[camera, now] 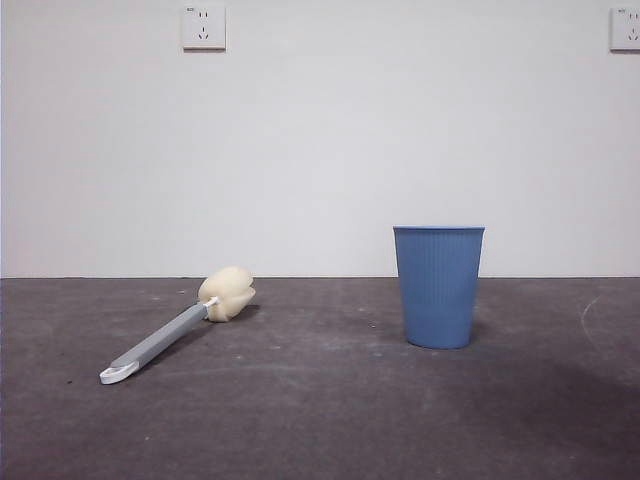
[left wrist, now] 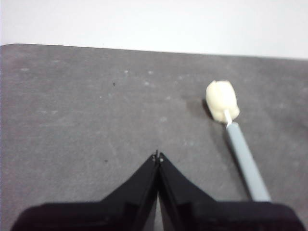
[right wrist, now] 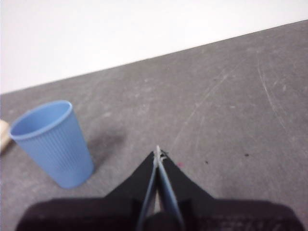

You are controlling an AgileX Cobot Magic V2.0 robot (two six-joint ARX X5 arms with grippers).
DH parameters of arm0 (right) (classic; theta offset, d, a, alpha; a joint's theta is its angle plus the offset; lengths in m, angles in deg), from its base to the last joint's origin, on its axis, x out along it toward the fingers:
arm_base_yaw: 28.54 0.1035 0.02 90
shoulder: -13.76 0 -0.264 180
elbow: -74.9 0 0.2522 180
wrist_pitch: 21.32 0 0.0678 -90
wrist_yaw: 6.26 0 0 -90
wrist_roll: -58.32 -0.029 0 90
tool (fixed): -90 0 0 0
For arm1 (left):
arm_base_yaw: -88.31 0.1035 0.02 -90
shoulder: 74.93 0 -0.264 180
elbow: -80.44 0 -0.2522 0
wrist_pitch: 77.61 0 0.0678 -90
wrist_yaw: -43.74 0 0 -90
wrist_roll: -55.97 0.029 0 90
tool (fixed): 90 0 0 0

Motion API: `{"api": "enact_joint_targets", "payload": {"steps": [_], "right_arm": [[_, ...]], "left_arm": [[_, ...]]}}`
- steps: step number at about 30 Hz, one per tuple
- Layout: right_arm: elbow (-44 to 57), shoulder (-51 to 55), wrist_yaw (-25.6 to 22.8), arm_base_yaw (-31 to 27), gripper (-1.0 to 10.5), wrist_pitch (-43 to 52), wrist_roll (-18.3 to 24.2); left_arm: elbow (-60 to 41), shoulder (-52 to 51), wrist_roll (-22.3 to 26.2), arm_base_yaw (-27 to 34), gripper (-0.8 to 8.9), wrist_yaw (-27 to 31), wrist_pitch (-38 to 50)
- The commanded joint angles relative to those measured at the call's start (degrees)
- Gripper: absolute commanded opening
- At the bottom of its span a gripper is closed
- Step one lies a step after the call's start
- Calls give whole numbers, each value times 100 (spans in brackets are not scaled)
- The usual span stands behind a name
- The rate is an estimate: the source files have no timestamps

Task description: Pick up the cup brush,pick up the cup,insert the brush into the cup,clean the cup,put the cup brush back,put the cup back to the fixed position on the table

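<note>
The cup brush (camera: 180, 328) lies flat on the table (camera: 320, 420) at the left, its cream sponge head toward the wall and its white looped end toward the front. The left wrist view shows the cup brush (left wrist: 236, 134) off to one side of my left gripper (left wrist: 158, 156), which hangs shut above bare table with nothing in it. The blue ribbed cup (camera: 438, 286) stands upright right of centre. In the right wrist view the cup (right wrist: 54, 143) stands apart from my right gripper (right wrist: 158, 153), shut and empty. Neither gripper shows in the front view.
A white wall rises behind the table's far edge, with a socket (camera: 203, 27) high on the left and another (camera: 625, 28) at the top right corner. Pale scuff marks (right wrist: 269, 91) cross the table on the right.
</note>
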Motion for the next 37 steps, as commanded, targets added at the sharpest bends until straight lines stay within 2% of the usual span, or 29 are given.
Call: {"api": "enact_joint_targets", "payload": {"steps": [1,4,7,13,17,22,25,29,34,37], "right_arm": [[-247,-76,133,7,-12,66,-247],[-520,-317,223,13,-11,63,-400],[-874,-708,509,17,-12,26,-420],[-1956,-1797,1510,50,-12,-483,-256],[-2892,-2568,2190,50,-11,-1342,190],[-4129,-3445,2846,57,-11,-2796,957],[-4778,-3829,2975,94,-11,-3659,1403],[-5394,-4146,2981,131,-11,-4581,1810],[-5687,-4218,2986,164,-11,-5097,1840],[-5687,-4214,2988,168,-11,-5219,1840]], "left_arm": [[297,-11,-745,17,-7,-17,72],[601,46,-944,15,-6,-37,-31],[992,214,-986,9,-6,-42,-332],[1906,841,-953,9,-6,-658,-970],[2597,1421,-654,9,-6,-1150,-1589],[3517,2186,-61,9,-7,-1943,-2577],[4046,2577,299,9,-7,-2286,-3123],[4660,2970,719,9,-7,-2441,-3803],[5250,3289,1296,9,-8,-2448,-4806],[5372,3344,1445,-26,-8,-2551,-5106]]}}
